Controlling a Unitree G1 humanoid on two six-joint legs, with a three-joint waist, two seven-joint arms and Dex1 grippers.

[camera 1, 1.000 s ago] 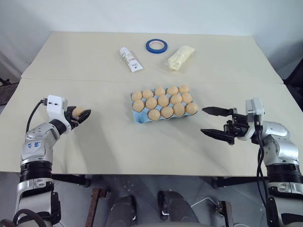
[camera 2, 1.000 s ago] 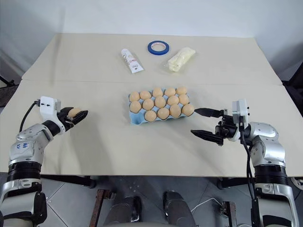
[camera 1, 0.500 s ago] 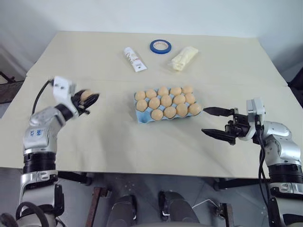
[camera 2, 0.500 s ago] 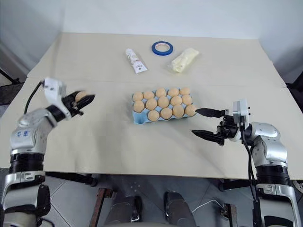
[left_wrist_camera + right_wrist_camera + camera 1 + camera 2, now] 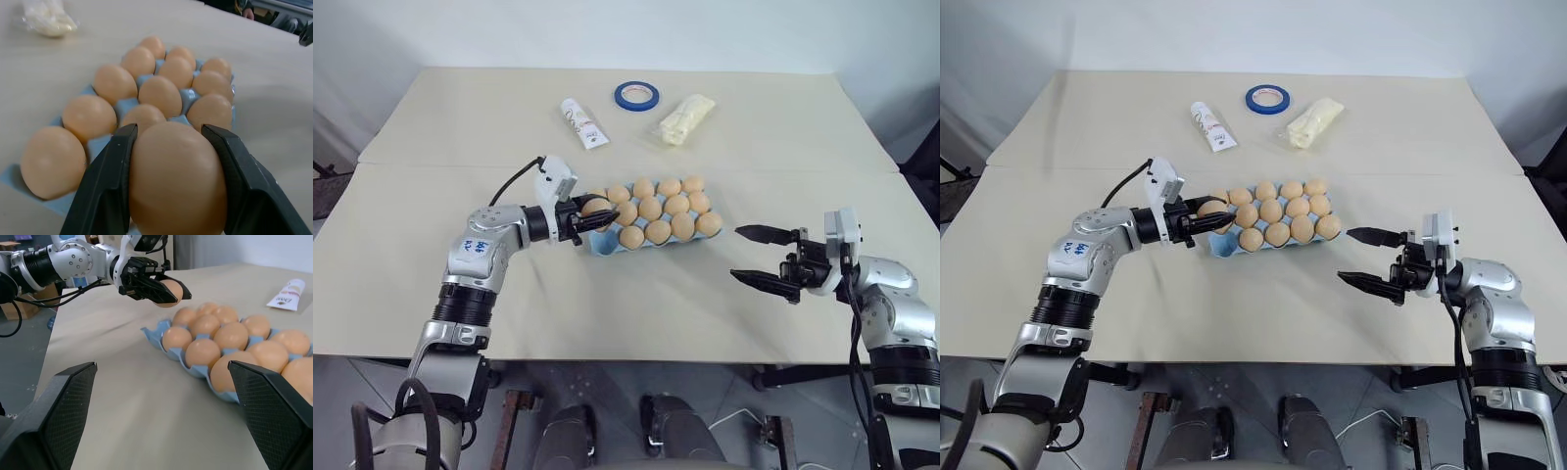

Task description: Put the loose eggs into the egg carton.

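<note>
one egg (image 5: 597, 208) is pinched tight in the left gripper (image 5: 591, 215) above the egg carton (image 5: 603, 245); the right gripper (image 5: 756, 257) is wide open, holding nothing.

Bare table (image 5: 558, 304) surrounds the nearly full egg carton (image 5: 603, 245).
</note>
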